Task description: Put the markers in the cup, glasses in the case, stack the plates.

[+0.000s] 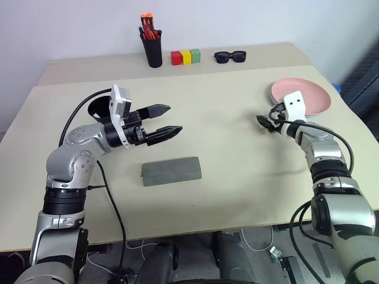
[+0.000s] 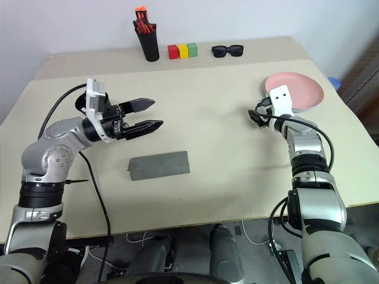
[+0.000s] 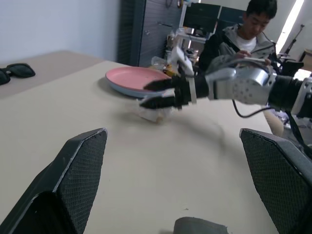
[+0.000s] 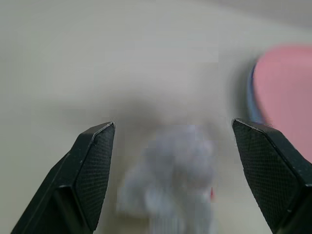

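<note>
Your right gripper (image 1: 264, 123) hangs with fingers apart over a pale crumpled wad (image 4: 170, 175), too blurred to identify. It sits just beside the pink plate (image 1: 314, 97), which rests on the light blue plate (image 3: 122, 90). The plates look stiff, smooth and slippery, so pinch them at the rim. Your left gripper (image 1: 175, 118) is spread wide above the closed grey case (image 1: 172, 171).

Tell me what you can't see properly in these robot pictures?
- The white lump between the right gripper's open fingers: blurred in the right wrist view, so I can't tell what it is.
- The black cup: mostly hidden behind the left gripper's arm in the head views; its contents can't be seen.
- The blue plate: only an edge peeks from under the pink plate.
- The grey case: shut, inside hidden.
</note>
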You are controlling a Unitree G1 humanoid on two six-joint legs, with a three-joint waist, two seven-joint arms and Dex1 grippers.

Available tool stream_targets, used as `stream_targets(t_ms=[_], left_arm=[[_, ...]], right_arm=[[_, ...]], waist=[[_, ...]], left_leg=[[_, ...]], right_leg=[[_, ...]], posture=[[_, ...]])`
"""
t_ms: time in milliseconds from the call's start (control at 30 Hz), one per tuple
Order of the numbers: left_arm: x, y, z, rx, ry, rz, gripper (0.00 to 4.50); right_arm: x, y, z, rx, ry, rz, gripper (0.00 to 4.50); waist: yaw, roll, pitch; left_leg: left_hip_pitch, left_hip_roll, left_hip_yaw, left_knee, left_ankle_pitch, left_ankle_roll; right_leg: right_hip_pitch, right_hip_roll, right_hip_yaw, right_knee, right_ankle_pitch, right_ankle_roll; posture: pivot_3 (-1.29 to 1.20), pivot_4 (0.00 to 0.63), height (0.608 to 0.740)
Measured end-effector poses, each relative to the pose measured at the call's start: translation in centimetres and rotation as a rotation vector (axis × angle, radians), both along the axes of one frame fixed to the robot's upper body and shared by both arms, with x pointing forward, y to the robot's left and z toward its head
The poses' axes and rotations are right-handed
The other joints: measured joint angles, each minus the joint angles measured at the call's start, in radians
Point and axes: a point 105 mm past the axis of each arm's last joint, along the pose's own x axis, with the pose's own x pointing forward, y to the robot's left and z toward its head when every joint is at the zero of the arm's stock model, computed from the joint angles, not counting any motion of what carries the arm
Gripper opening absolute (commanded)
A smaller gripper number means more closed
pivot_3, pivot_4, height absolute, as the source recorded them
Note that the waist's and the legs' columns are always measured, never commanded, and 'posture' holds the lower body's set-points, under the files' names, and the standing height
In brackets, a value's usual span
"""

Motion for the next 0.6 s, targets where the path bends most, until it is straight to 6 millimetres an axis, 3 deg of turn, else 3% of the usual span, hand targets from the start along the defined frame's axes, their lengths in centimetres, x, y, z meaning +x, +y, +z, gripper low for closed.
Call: stream_targets(t_ms=[67,267,467,533,600], left_arm=[[0.0,0.0,0.0,0.001,0.0,0.0,4.5],[0.0,0.0,0.0,0.001,0.001,0.005,4.5],[0.1,0.1,0.0,0.0,0.001,0.016,4.5],[0.2,0.1,0.0,0.0,0.002,0.02,4.5],[0.2,0.1,0.0,-0.001,0.002,0.021,4.5]], right_arm=[[0.0,-0.2,-0.1,-0.003,0.004,-0.018,3.06],[-0.1,-0.1,-1.0,0.014,0.057,-0.008,0.07],[-0.1,0.0,-0.8,0.021,0.056,-0.002,0.02],[0.2,-0.2,0.1,0.036,0.015,-0.023,0.02],[0.9,-1.0,2.2,0.066,-0.062,-0.082,0.02]], waist=[[-0.002,0.0,0.0],[0.001,0.0,0.0],[0.001,0.0,0.0],[0.001,0.0,0.0],[-0.001,0.0,0.0]], left_leg=[[0.0,0.0,0.0,0.0,0.0,0.0],[0.0,0.0,0.0,0.0,0.0,0.0],[0.0,0.0,0.0,0.0,0.0,0.0],[0.0,0.0,0.0,0.0,0.0,0.0],[0.0,0.0,0.0,0.0,0.0,0.0]], right_leg=[[0.0,0.0,0.0,0.0,0.0,0.0],[0.0,0.0,0.0,0.0,0.0,0.0],[0.0,0.0,0.0,0.0,0.0,0.0],[0.0,0.0,0.0,0.0,0.0,0.0],[0.0,0.0,0.0,0.0,0.0,0.0]], posture=[[0.0,0.15,0.74],[0.0,0.15,0.74],[0.0,0.15,0.74],[0.0,0.15,0.74],[0.0,0.15,0.74]])
